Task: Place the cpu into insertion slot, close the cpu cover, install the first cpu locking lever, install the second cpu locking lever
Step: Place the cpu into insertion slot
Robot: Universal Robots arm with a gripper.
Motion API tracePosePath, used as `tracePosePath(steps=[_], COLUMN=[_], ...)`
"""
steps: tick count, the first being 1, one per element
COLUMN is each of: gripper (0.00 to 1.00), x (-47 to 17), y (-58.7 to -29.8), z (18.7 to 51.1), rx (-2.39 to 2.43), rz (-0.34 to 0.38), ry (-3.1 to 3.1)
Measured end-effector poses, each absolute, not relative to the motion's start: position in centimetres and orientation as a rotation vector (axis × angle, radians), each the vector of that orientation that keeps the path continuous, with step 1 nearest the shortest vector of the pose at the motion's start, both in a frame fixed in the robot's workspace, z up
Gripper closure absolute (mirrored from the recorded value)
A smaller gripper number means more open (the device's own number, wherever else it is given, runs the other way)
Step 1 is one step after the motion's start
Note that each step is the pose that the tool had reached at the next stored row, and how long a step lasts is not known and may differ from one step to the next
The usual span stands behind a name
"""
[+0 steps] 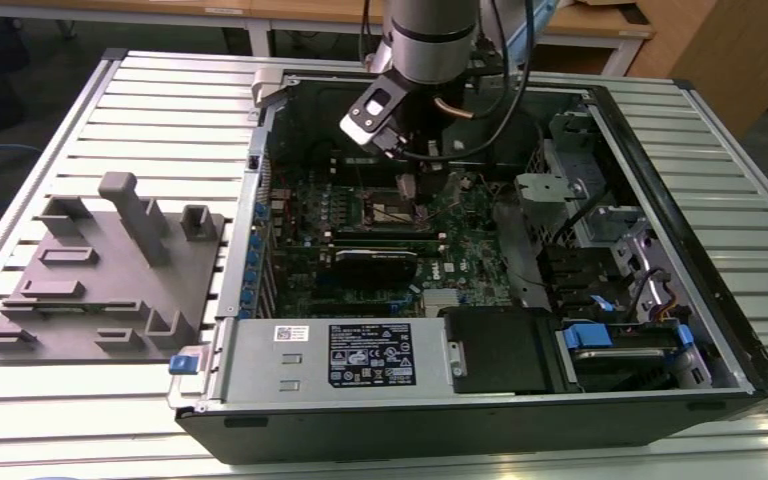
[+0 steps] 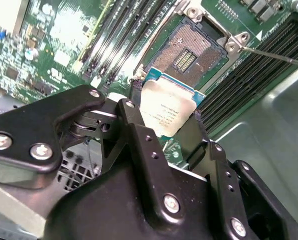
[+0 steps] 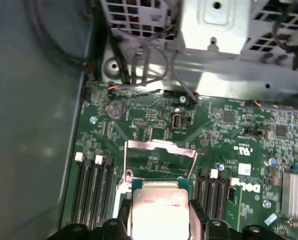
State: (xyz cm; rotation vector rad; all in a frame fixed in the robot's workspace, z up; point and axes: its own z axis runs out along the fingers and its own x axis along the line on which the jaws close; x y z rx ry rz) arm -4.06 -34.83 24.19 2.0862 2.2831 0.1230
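Although the gripper's black, bolted linkage covers its lower part, the cpu [image 2: 169, 107] is seen clamped by its edges between the two fingers of the gripper [image 2: 166, 120], the jaws closed firmly on the chip. Its flat lid is a dull silver-grey, framed by a thin blue-green border; the print on it is too blurred to read. The chip hangs tilted, just beside and above the insertion slot [image 2: 186, 52], apart from it. The slot lies bare, a square field of fine dark contacts with a small ribbed centre inside a bright metal rim. A thin wire lever [image 2: 273, 54] runs off from the rim's corner, cut off at the picture's edge.

In the first wrist view the chip's lower edge is cropped and it hides the slot beneath. Beyond it the cpu cover [image 3: 161, 146] stands raised, a thin silvery frame whose window shows the green board [image 3: 149, 120] behind.

In the exterior view the gripper is down inside the open computer case [image 1: 744, 340], and the chip under it is only a dark sliver, hard to make out. The case rests on a slatted metal table [image 1: 157, 90] beside a grey moulded fixture [image 1: 104, 270].
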Motion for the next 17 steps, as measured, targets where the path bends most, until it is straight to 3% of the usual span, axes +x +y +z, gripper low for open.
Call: tracePosePath(steps=[17], gripper=[0.46], x=[-5.8], y=[-34.5], z=[23.5], rx=[2.180], rz=[0.121], ry=[2.190])
